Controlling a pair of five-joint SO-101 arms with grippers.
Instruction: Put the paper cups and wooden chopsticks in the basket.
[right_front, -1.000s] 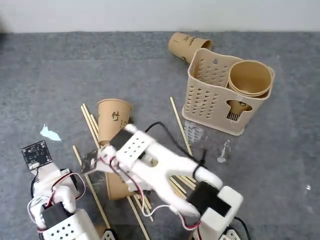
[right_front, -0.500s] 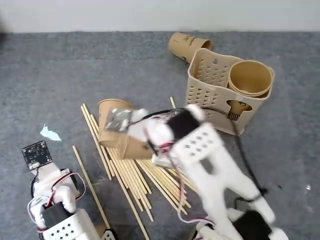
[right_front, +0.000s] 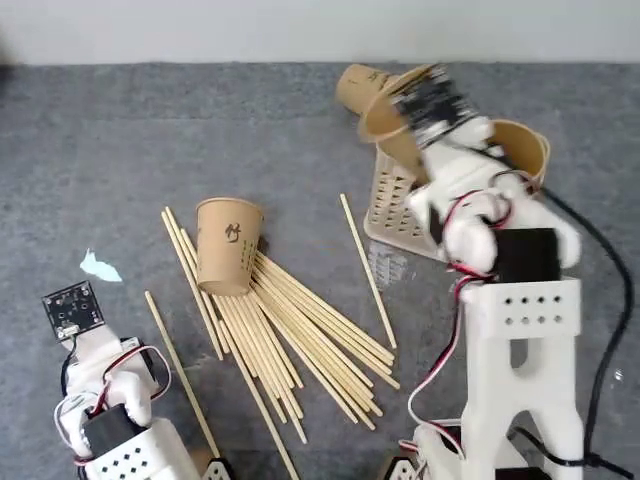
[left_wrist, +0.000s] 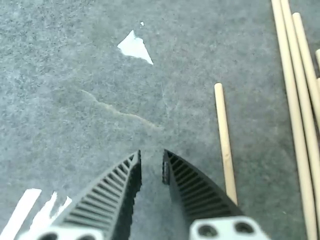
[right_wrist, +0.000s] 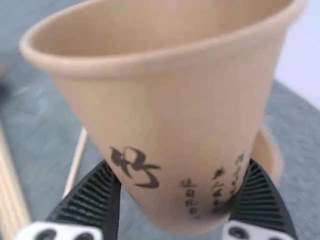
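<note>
Nearest, the left gripper (left_wrist: 151, 162) is held low over the grey tabletop (left_wrist: 75, 100), its jaws parted by a narrow gap with nothing between them. A lone chopstick (left_wrist: 224, 140) lies just beside it, and a white paper scrap (left_wrist: 135, 47) is seen a little farther on. Beyond these, the wooden chopsticks (right_front: 290, 335) are fanned out in a loose heap. A loose paper cup (right_front: 228, 245) rests at the heap's far end, its wide rim turned away from the arms; whether it stands or lies cannot be told. Bare tabletop is left beyond that cup as far as the white wall (right_front: 200, 30). A strip of it, crossed by a single chopstick (right_front: 365, 270), separates the heap from the basket (right_front: 390, 205).

Half a second ago the right arm was low over the heap beside the loose paper cup; it has since been swung up, and the chopsticks it covered are exposed. The right gripper (right_wrist: 180, 172) is now held above the perforated basket, its fingers pinching the held paper cup (right_wrist: 165, 100) at its narrow lower part. That cup is tan, with dark print on its side and a rolled rim. Stacked paper cups (right_front: 522, 150) are seated in the basket. A far paper cup (right_front: 355, 85) lies on its side behind it.
</note>
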